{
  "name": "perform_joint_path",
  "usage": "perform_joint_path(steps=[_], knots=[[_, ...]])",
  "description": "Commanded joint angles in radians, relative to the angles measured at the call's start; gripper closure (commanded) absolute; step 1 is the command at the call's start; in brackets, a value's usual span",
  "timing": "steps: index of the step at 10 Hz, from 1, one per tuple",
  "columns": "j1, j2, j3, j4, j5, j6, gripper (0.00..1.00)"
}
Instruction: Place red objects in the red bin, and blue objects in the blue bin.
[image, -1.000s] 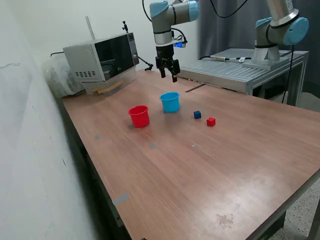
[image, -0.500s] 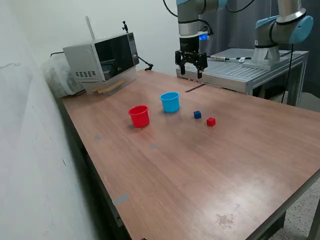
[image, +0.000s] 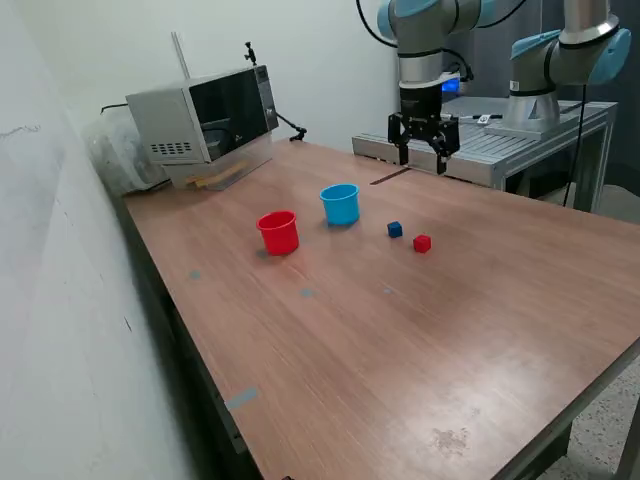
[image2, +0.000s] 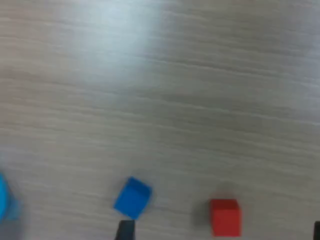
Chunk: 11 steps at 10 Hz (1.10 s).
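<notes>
A small red cube and a dark blue cube lie close together on the wooden table. The light blue cup and the red cup stand upright to the exterior view's left of them. My gripper hangs open and empty above the table's far side, behind the cubes and well clear of them. In the wrist view the blue cube and the red cube show below me. Two dark fingertips and a sliver of the blue cup sit at the picture's edge.
A microwave stands at the back on the exterior view's left, with a plastic bag beside it. A grey metal platform carrying a second arm borders the table behind my gripper.
My arm has swung toward the exterior view's right, from behind the blue cup to behind the two cubes. The gripper stayed open. Cups and cubes have not moved.
</notes>
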Motion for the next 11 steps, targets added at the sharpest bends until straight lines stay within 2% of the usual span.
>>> perform_joint_path(steps=[1, 2, 4, 9, 11], knots=[[0.098, 0.092, -0.002, -0.072, 0.046, 0.072, 0.0], [0.113, 0.111, -0.003, -0.076, 0.067, 0.072, 0.0], [0.121, 0.144, -0.009, -0.087, 0.073, 0.066, 0.0], [0.095, 0.207, -0.1, -0.096, 0.073, -0.024, 0.0], [0.066, 0.21, -0.102, -0.095, 0.072, -0.052, 0.0]])
